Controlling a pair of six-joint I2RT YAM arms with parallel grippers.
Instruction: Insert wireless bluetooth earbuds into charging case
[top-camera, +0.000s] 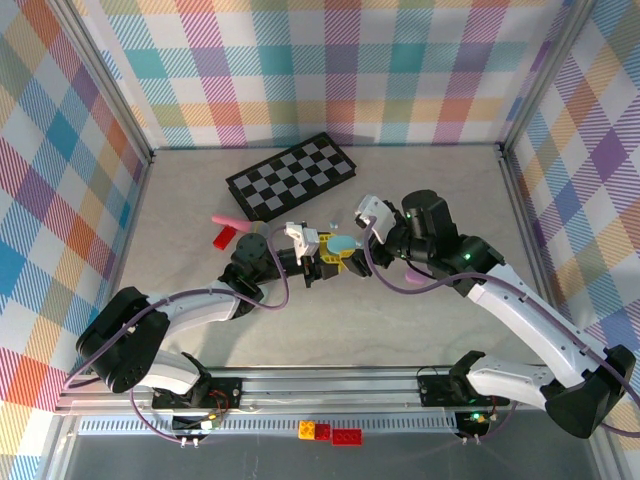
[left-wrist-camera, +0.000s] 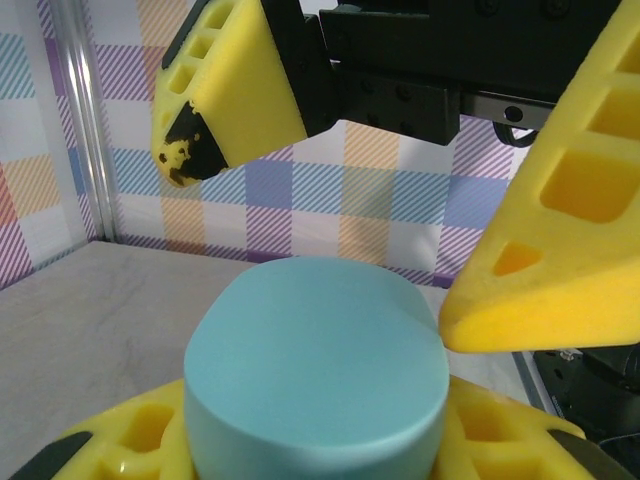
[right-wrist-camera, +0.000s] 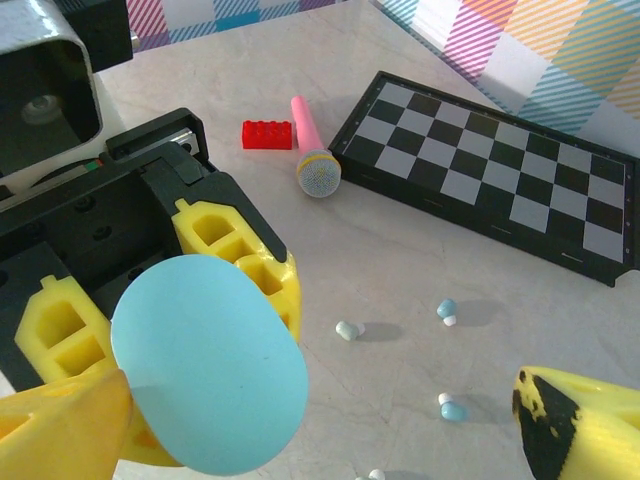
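Observation:
A pale blue oval charging case is closed and sits between the yellow fingers of my left gripper, which is shut on it above the table. My right gripper stands open, its yellow fingertips spread wide to either side of the case without touching it. Several tiny earbuds lie on the table beneath: a greenish one and two bluish ones. The right gripper's fingers hang over the case in the left wrist view.
A black-and-white chessboard lies at the back. A pink toy microphone and a red brick rest left of it. Checked walls enclose the table on three sides. More bricks sit on the front rail.

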